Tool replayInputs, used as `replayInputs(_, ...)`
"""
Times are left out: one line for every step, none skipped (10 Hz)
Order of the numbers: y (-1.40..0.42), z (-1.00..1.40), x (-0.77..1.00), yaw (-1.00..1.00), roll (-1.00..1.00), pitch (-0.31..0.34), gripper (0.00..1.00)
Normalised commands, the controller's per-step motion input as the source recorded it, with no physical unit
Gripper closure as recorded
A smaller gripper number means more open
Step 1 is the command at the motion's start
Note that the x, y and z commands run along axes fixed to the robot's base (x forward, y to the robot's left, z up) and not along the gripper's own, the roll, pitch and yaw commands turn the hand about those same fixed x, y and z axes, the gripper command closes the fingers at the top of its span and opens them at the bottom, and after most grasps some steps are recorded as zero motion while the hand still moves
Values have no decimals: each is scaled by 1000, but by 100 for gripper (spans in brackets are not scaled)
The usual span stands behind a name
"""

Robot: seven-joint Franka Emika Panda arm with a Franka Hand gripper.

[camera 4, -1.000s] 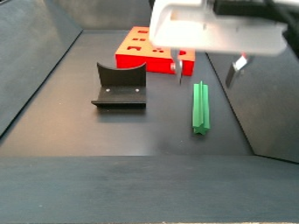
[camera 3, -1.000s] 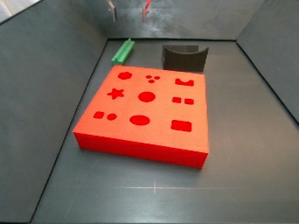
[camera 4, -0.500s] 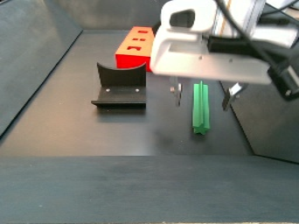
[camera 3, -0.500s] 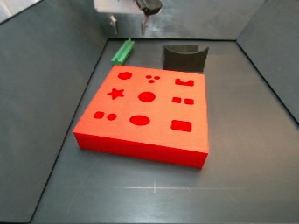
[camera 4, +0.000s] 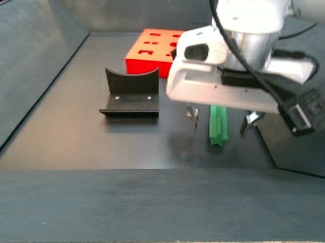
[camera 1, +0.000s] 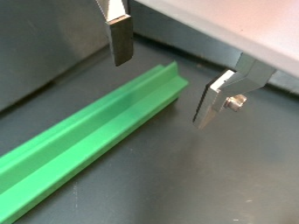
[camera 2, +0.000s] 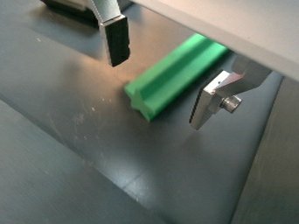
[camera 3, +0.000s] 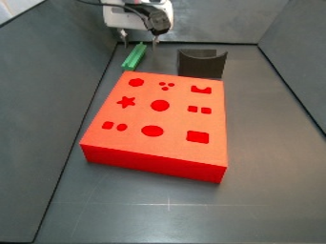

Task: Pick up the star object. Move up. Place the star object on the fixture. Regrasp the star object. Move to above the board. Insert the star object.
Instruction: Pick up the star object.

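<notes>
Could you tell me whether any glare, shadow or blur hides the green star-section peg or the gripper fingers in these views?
In both wrist views the bright green star-section peg is sharp and evenly lit between the open gripper's silver fingers; in a side view the white gripper body hides part of it; in a side view, small but clear.

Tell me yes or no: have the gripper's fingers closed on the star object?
No: in a wrist view the gripper straddles the star object, with floor visible between each finger and it.

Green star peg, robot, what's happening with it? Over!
Claw open, low over the star peg, fingers either side. Peg flat on the floor, not gripped. Nothing in the way.
</notes>
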Motion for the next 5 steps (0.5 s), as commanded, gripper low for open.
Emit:
replayInputs(109, -103, 0, -194, -1, -170, 0)
replayInputs(11, -3, 0, 0, -3, -7, 0)
replayInputs(0, 0, 0, 0, 0, -20, 0)
replayInputs(0, 0, 0, 0, 0, 0, 100)
replayInputs(0, 0, 0, 0, 0, 0, 100)
